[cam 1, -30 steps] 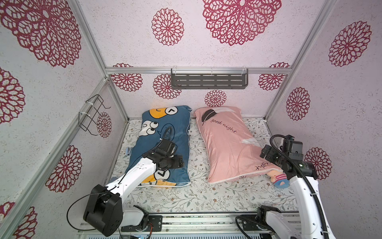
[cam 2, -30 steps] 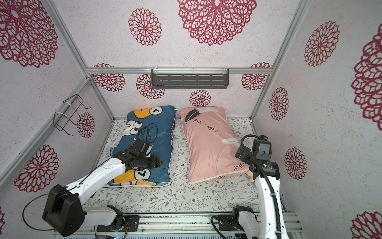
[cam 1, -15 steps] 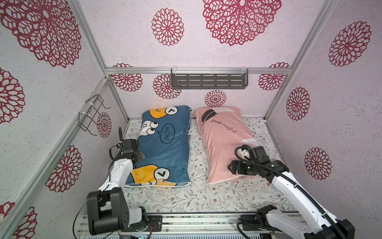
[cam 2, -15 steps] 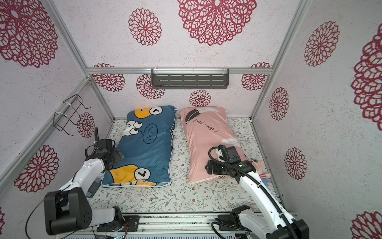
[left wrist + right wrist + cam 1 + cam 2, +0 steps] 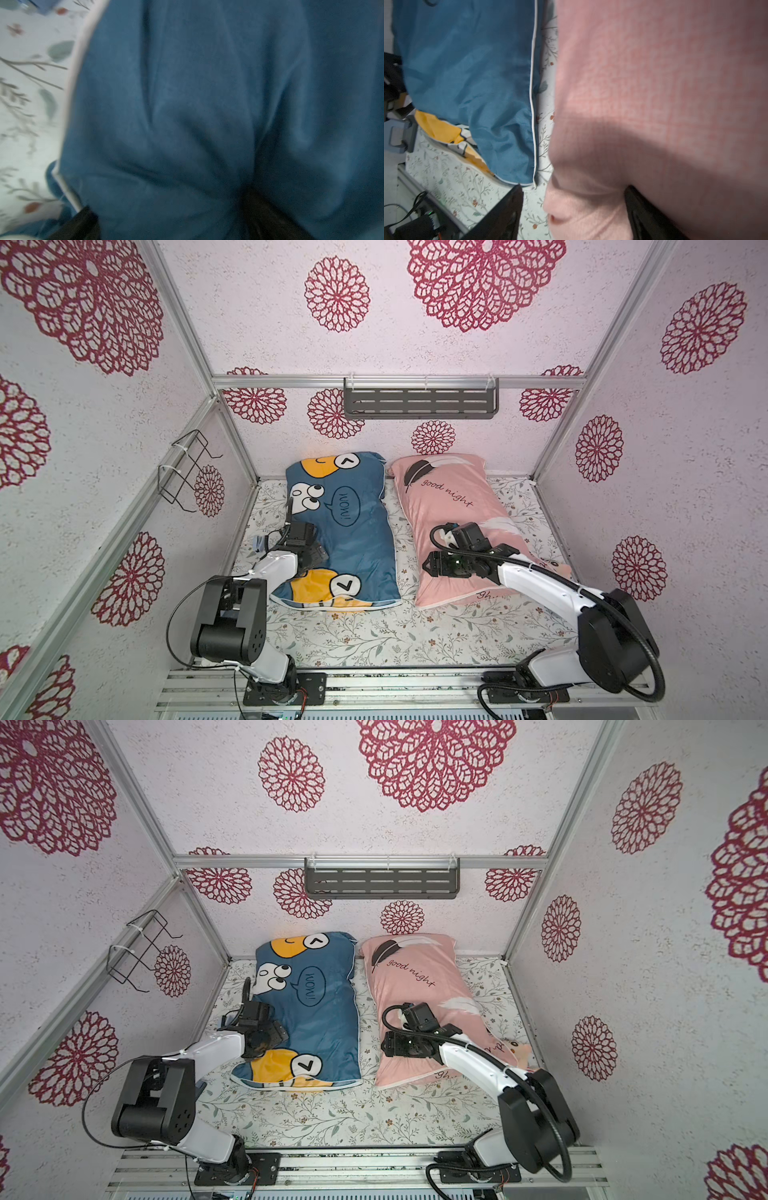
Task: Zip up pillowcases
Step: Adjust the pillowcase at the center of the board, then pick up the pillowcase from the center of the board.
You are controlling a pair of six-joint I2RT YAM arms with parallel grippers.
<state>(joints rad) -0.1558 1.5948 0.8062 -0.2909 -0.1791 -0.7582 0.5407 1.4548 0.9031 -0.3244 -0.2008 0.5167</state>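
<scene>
In both top views the blue cartoon pillowcase [image 5: 353, 539] [image 5: 324, 1019] and the pink "good night" pillowcase [image 5: 453, 506] [image 5: 415, 977] lie side by side on the floral sheet. My left gripper [image 5: 318, 562] [image 5: 172, 224] is open and pressed onto the blue case [image 5: 187, 93] near its left edge, with creased fabric between the fingers. My right gripper [image 5: 430, 564] [image 5: 575, 216] is open astride the pink case [image 5: 654, 83] at its left front edge. One finger [image 5: 502, 216] stands clear over the sheet and the other [image 5: 650, 218] is against the fabric. White piping [image 5: 532, 104] runs along the blue case's near side.
A small plush doll [image 5: 557, 568] peeks out at the pink case's right front corner. A grey shelf [image 5: 419, 402] hangs on the back wall and a wire rack [image 5: 187, 472] on the left wall. The floral sheet [image 5: 374, 635] stretches in front of both cases.
The left gripper swung out to the blue case's left side, then came back onto its left part. The right arm came down from the right to the pink case's left front edge, its jaws narrowing.
</scene>
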